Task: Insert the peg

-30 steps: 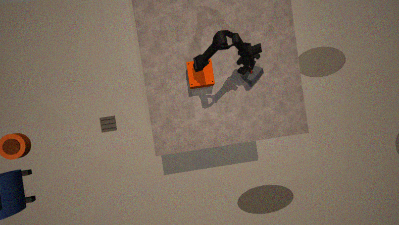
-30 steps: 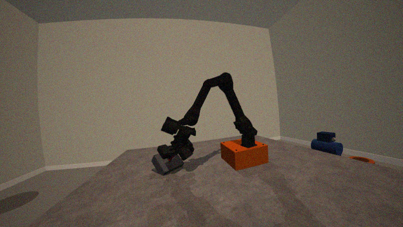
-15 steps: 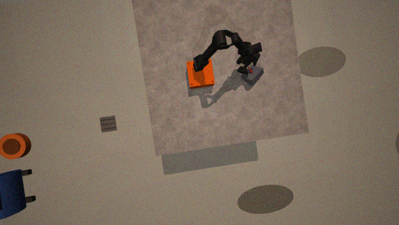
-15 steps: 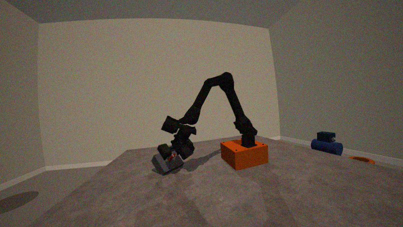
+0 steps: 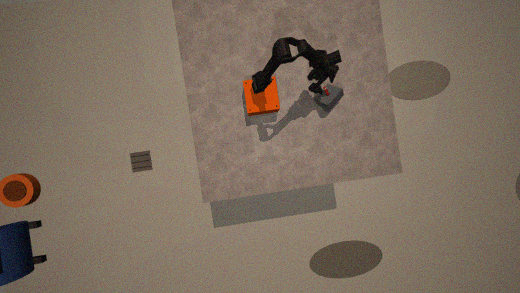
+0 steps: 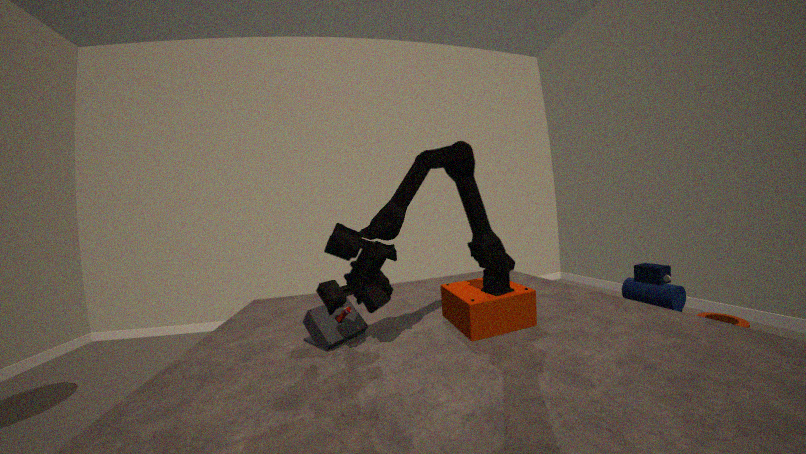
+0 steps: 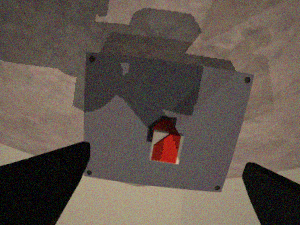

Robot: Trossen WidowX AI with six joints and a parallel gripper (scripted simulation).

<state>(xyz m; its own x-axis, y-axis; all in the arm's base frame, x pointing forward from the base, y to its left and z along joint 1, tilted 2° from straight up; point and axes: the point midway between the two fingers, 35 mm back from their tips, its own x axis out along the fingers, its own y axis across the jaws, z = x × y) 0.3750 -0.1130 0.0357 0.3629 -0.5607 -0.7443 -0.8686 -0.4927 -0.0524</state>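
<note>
The red peg [image 5: 326,91] [image 6: 343,314] [image 7: 166,150] stands in the hole [image 7: 150,134] of the grey sloped panel [image 5: 337,94] [image 6: 319,325] [image 7: 115,154]. Its bottom end is hidden in the hole. Its upper part sticks out from the face. In the wrist view its square end has a pale edge, and a dark sliver of the hole shows beside its lower part. How deep the peg sits cannot be told. My gripper [image 5: 324,83] [image 6: 354,310] [image 7: 169,161] is wide open and empty, with one finger on each side of the peg and apart from it.
The orange base block [image 5: 271,94] [image 6: 503,314] carries the arm, to the left of the panel in the top view. Away from the table are an orange round object [image 5: 30,190] and a blue object [image 5: 16,247] [image 6: 654,293].
</note>
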